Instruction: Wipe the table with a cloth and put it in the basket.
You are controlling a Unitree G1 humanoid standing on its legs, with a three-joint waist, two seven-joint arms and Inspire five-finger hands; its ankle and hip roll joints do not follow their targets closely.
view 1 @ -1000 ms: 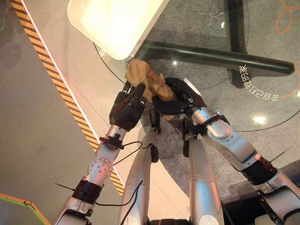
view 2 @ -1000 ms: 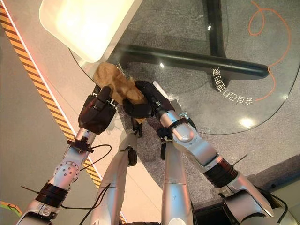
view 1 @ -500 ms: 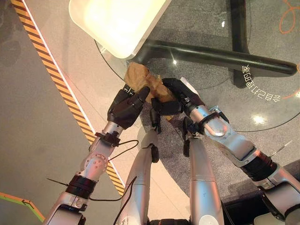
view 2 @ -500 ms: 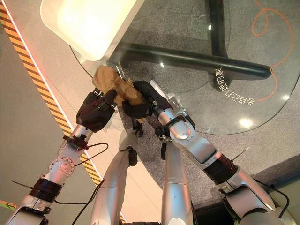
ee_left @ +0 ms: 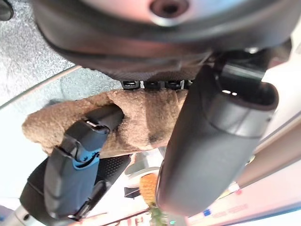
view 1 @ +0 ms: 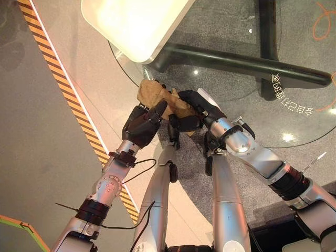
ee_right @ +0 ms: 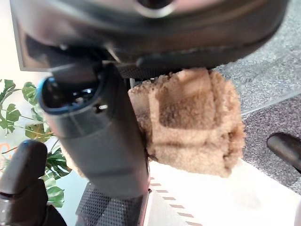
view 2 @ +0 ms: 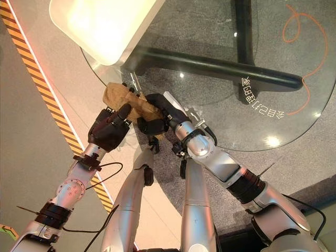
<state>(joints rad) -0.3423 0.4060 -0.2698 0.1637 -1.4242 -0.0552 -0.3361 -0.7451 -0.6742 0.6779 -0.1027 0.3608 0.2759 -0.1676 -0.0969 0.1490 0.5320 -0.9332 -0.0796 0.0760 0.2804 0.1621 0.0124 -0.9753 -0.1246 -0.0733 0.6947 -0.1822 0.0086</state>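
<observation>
Item: cloth [view 1: 157, 94], tan, held bunched above the glass table [view 1: 294, 105] edge, long axis running between your two hands. Left hand [view 1: 140, 125]: fingers spread open around its near end. Right hand [view 1: 190, 113]: fingers curled over the other end. Basket [view 1: 134, 23] lies just beyond the fingers.

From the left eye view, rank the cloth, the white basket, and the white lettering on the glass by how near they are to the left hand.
From the left hand:
1. Brown cloth, at its fingertips held above the table's near edge.
2. White basket, beyond the cloth, toward the left.
3. White lettering, far across the glass to the right.
</observation>
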